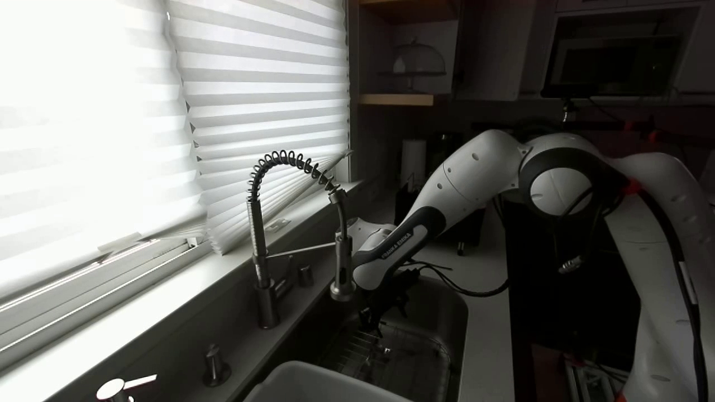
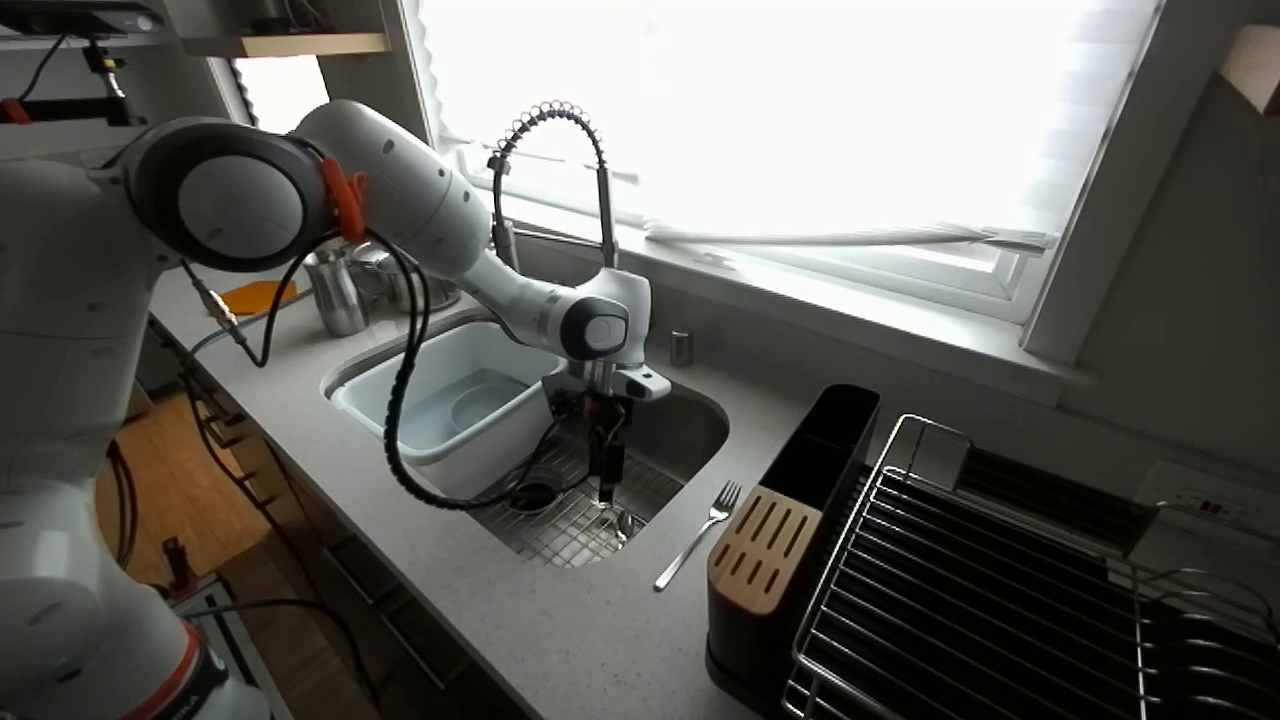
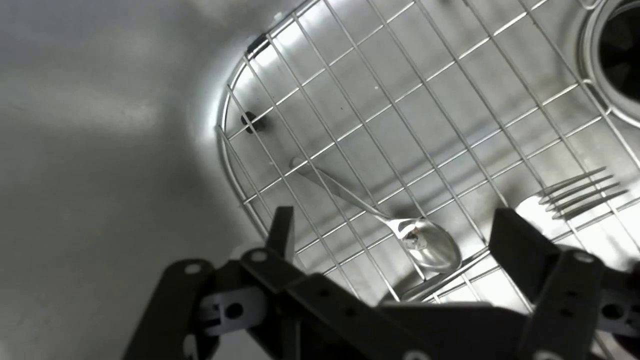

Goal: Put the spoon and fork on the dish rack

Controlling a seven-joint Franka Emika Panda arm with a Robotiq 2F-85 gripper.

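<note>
Below black blocky fingers (image 3: 283,231), spread wide, empty: shiny steel spoon (image 3: 400,225), bowl seen between them. Silver four-tined fork (image 3: 545,215) partly behind one finger. Likely step, spoon grasp: align closure across handle, descend gently, avoid catching fork or steel wire grid (image 3: 424,82).

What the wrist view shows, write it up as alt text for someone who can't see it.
The open end effector hangs above a spoon in a steel sink lined with a wire grid, partly hiding a fork to the right. The drain shows at upper right.
</note>
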